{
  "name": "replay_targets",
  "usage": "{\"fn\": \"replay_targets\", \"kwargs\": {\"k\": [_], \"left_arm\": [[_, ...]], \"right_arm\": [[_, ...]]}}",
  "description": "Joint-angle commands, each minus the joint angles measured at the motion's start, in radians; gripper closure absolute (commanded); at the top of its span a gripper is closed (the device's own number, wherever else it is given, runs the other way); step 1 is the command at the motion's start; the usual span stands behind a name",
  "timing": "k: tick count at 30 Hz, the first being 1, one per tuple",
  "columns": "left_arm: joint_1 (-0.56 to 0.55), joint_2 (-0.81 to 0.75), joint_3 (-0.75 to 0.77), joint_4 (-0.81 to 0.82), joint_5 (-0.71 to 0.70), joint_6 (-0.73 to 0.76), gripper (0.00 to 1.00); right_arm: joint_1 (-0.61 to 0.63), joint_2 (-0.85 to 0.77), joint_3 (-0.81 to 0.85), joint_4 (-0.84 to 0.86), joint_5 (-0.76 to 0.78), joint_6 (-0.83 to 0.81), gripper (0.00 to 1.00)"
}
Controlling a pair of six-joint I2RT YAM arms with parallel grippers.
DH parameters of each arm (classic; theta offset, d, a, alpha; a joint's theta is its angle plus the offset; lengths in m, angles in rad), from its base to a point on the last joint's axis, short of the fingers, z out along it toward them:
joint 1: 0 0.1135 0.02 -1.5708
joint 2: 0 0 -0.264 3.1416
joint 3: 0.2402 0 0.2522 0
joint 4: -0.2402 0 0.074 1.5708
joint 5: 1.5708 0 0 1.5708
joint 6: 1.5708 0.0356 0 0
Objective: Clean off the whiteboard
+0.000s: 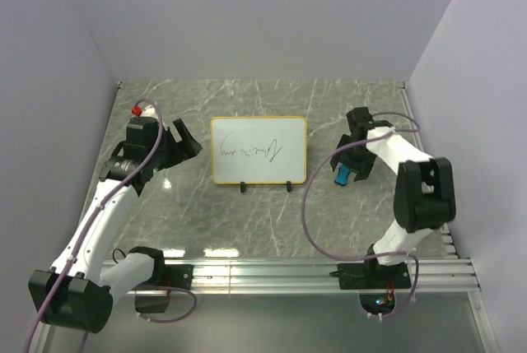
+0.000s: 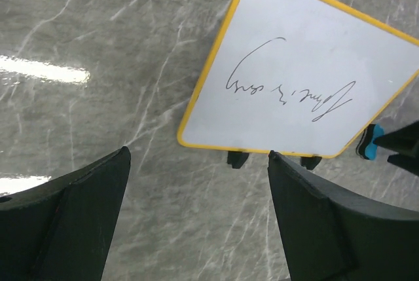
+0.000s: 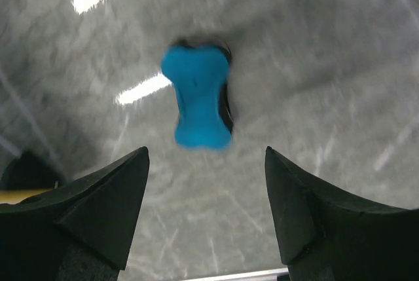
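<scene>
The whiteboard (image 1: 258, 150) stands mid-table on two small black feet, yellow-framed, with black scribbled writing across it. The left wrist view shows it too, the whiteboard (image 2: 301, 78) tilted ahead of the fingers. My left gripper (image 1: 188, 141) is open just left of the board and apart from it; in its own view the left gripper (image 2: 200, 153) has only tabletop between its fingers. A small blue eraser (image 1: 339, 176) lies on the table right of the board. My right gripper (image 3: 206, 151) hangs open above it, the eraser (image 3: 198, 101) just beyond the fingertips and not gripped.
The marble tabletop (image 1: 272, 221) is bounded by grey walls at the back and both sides. A metal rail (image 1: 313, 271) carrying both arm bases runs along the near edge. A purple cable (image 1: 306, 205) loops off the right arm.
</scene>
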Motion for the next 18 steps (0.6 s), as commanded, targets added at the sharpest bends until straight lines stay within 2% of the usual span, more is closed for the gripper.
{"fn": "replay_targets", "kwargs": {"k": [1,10,14,18], "left_arm": [[-0.006,-0.049,-0.02,-0.01,-0.035,0.04,0.09],[-0.009,-0.083,-0.043,-0.017,-0.07,0.043,0.09],[-0.008,-0.063,-0.026,-0.02,-0.083,0.05,0.09],[-0.009,-0.045,-0.018,-0.015,-0.086,0.046,0.09]], "right_arm": [[0.025,0.09,0.089,0.048,0.062,-0.035,0.22],[0.025,0.23,0.154,0.08,0.095,-0.032,0.3],[0.025,0.252,0.156,0.082,0.107,-0.042,0.5],[0.025,0.255,0.114,0.101,0.108,-0.046,0.55]]}}
